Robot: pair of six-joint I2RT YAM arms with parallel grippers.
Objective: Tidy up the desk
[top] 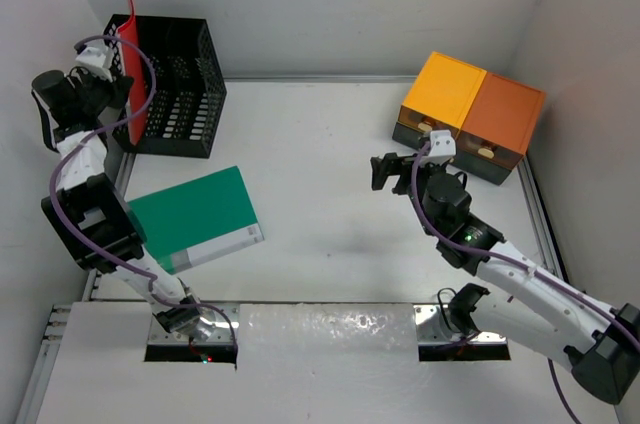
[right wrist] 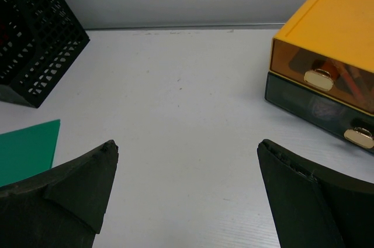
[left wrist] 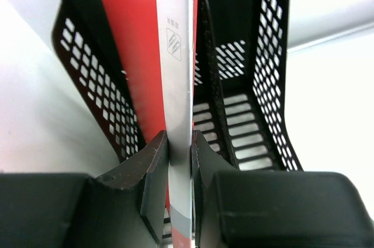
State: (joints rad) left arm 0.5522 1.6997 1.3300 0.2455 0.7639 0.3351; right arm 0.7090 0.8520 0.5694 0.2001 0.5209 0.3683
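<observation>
— Left wrist: what do we log for the left gripper (left wrist: 180, 148)?
— Pinched narrow on the red folder (left wrist: 125, 49), upright at the left end of the black mesh rack (left wrist: 269, 84), far left on the desk (top: 330, 164), which fills the scene between white walls. We see the right gripper (right wrist: 187, 145) gaping wide, empty, over bare desk right of centre.
— Handling?
— We judge folders light, thin, stiff, slick: pinch the spine edge. We note the green folder (top: 195, 216) flat, near left; take its edge.
</observation>
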